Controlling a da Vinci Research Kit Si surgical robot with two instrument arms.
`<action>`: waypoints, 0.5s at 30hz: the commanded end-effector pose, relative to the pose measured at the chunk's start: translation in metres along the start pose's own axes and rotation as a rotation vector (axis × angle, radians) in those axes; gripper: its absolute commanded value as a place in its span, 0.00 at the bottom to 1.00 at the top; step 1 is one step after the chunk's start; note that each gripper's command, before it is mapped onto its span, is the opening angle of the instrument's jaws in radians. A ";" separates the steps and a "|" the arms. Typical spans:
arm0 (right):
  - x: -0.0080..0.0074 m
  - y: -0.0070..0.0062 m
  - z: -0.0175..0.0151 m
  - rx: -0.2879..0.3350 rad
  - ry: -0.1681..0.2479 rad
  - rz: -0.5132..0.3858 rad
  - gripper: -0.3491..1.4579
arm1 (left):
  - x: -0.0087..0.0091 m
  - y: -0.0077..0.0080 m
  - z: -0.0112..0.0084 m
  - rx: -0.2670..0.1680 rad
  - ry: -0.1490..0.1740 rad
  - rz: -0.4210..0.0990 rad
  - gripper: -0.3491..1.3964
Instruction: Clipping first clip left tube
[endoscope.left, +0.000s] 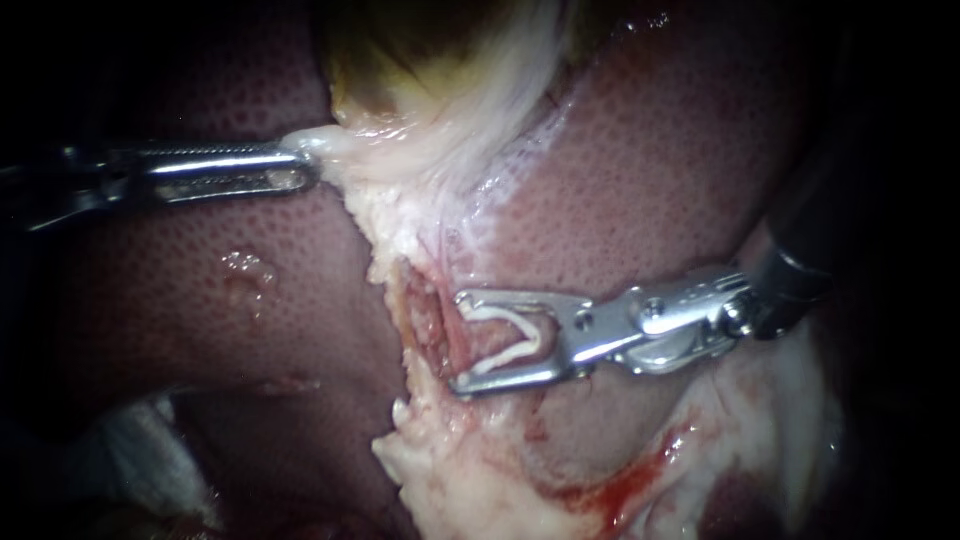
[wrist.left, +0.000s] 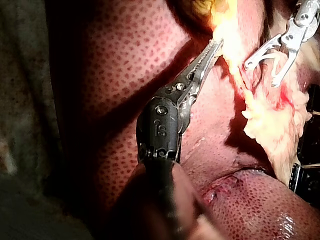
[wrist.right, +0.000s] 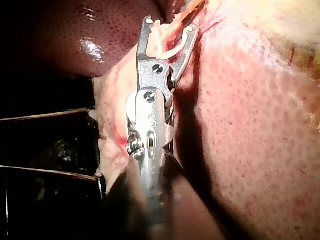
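- our left instrument (endoscope.left: 305, 165) comes in from the left, its jaws clamped together on the pale lower edge of the gallbladder (endoscope.left: 420, 70).
- in the left wrist view the toothed jaws bite into that yellow-white tissue, ahead of the shaft.
- our right instrument (endoscope.left: 460, 340) comes in from the right over the liver (endoscope.left: 650, 180); its jaws stand wide apart, but both bear on the white clip (endoscope.left: 515, 340) held between them.
- the clip is spread in a v, with its mouth towards the raw strip of tissue below the gallbladder.
- a pinkish tube (endoscope.left: 485, 340) lies just beyond the jaw tips, not yet between the clip's legs; we cannot tell which tube it is.
- the clip is not yet squeezed shut on the tube.
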 end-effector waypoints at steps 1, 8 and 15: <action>-0.0003 0.0000 0.0006 0.004 -0.003 0.006 0.52 | 0.0001 0.0001 0.0000 0.002 0.000 0.000 0.00; -0.0015 0.0004 0.0038 0.022 -0.010 0.018 0.53 | 0.0000 0.0002 0.0000 0.003 0.000 0.001 0.00; -0.0015 0.0005 0.0051 0.055 -0.010 0.035 0.53 | -0.0001 0.0002 0.0000 0.003 0.000 0.001 0.00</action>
